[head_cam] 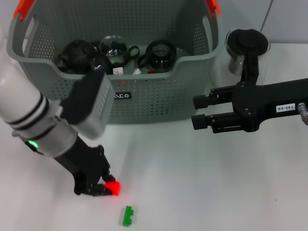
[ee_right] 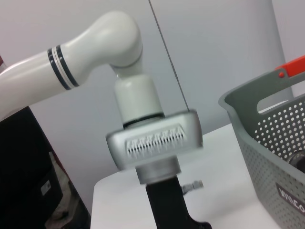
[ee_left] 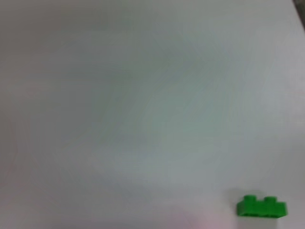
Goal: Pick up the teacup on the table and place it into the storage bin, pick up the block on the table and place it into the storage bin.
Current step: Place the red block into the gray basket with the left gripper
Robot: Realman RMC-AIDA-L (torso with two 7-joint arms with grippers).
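The storage bin (head_cam: 159, 96) holds dark glass teapots (head_cam: 161, 54). The left gripper (head_cam: 107, 188) has its jaws pinching a red block (head_cam: 113, 186), a green block (head_cam: 127, 215) just beside on the surface (head_cam: 202, 183). The right gripper (head_cam: 202, 113) hovers, jaws spread.

- Bin (head_cam: 159, 101): matt perforated plastic (grey-green).
- Teapots (head_cam: 79, 57) inside: glossy, dark.
- Green block (head_cam: 127, 216): smooth plastic.
- Desk (head_cam: 202, 183): smooth matt white.
- Left claw (head_cam: 98, 187): matt black.

Glass jar (head_cam: 245, 50) on white table (head_cam: 202, 173).

Bright, even light; blurred left-wrist view.
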